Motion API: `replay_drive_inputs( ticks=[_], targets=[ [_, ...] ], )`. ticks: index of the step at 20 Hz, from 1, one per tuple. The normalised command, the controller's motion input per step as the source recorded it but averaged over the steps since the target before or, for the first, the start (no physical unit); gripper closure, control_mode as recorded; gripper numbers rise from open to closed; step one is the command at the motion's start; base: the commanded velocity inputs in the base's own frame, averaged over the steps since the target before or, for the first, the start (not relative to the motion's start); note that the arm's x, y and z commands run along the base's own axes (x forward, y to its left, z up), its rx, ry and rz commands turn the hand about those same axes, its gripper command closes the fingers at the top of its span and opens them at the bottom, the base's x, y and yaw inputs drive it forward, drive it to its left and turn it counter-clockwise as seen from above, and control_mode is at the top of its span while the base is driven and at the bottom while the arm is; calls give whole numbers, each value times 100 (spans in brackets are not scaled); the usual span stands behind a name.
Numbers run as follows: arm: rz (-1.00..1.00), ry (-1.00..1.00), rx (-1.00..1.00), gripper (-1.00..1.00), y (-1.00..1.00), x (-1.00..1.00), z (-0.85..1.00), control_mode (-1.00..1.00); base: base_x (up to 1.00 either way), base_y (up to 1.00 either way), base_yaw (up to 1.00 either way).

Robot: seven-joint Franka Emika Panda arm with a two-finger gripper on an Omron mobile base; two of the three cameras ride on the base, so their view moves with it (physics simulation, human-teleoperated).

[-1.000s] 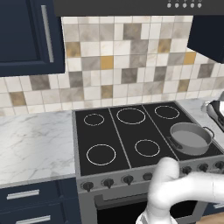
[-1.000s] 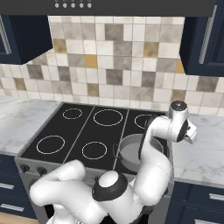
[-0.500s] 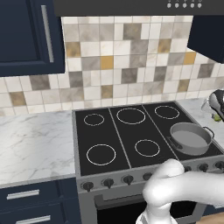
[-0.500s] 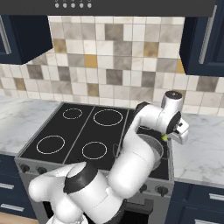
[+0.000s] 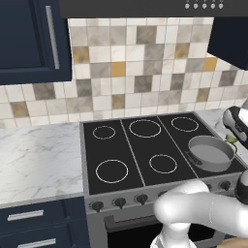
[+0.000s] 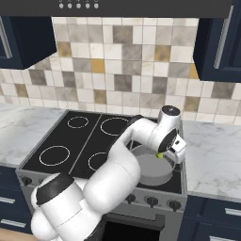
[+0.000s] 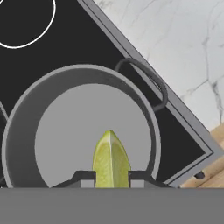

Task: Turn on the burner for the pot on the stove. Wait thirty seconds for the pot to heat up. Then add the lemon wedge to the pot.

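The wide grey pot (image 5: 211, 153) sits on the front right burner of the black stove (image 5: 131, 155). My gripper (image 5: 232, 139) hangs just above the pot's right rim, shut on the yellow-green lemon wedge (image 5: 231, 141). In the hand view the lemon wedge (image 7: 110, 158) is pinched between my two fingertips (image 7: 85, 177), directly over the pot's bare floor (image 7: 65, 127). From the right base view the gripper (image 6: 162, 154) holds the wedge (image 6: 160, 155) above the pot (image 6: 153, 173), which my arm partly covers.
A row of dark knobs (image 5: 119, 202) lines the stove's steel front. Marble counter (image 5: 38, 162) lies to the left of the stove, and more counter (image 6: 212, 157) to its right. Tiled wall and dark cabinets rise behind.
My arm has swung in from over the right counter to above the pot, carrying the lemon wedge with it. The pot has not moved.
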Motion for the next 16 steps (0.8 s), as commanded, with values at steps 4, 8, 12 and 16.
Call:
replay_drive_inputs(
  ticks=[4, 8, 12, 16],
  targets=[
    [0, 11, 0, 100, 36, -7, -6, -100, 0, 0, 0],
    [0, 13, 0, 100, 0, 4, -30, -100, 0, 0, 0],
    [0, 4, 0, 100, 0, 10, -27, -100, 0, 0, 0],
    [0, 0, -1, 100, 13, 16, -21, -100, 0, 0, 0]
  ],
)
